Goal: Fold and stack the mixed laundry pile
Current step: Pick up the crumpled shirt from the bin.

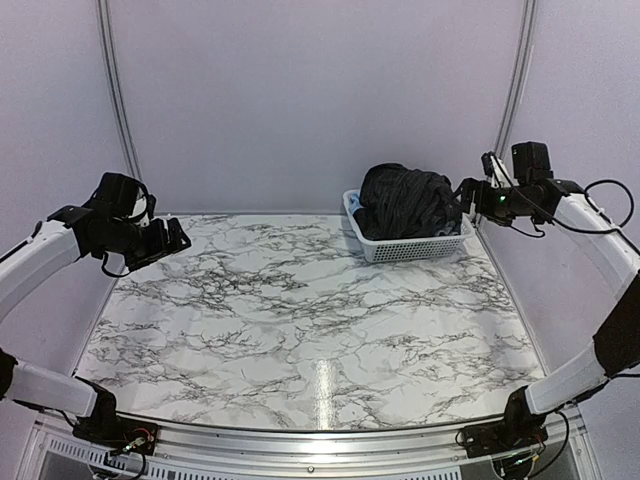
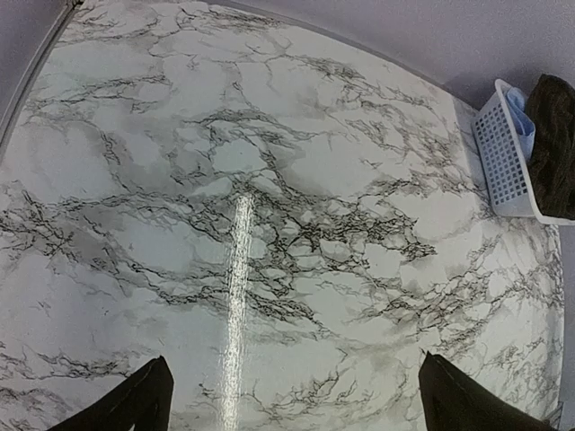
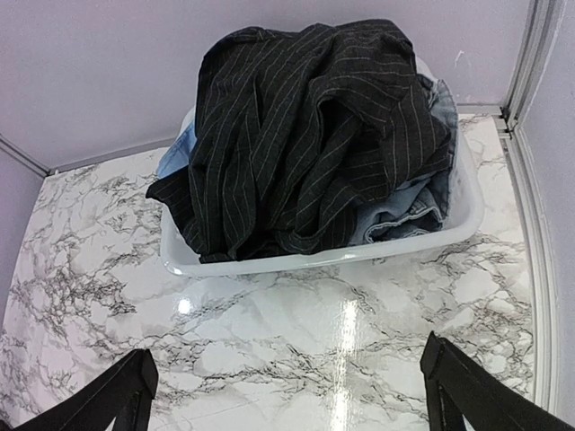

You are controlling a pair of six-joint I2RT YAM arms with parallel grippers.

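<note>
Laundry pile overhanging basket rim, left claw apart, right claw apart nearby

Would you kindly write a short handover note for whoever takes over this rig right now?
Left gripper: open, empty, raised over the left side of the table.
Right gripper: open, empty, at the right edge of the white basket.
Laundry pile: all in the basket at the table's far right; black pinstriped shirt on top, light blue pieces beneath.
Done: nothing folded or stacked yet.
Left: lift out each garment, fold it, stack it on the table.
</note>
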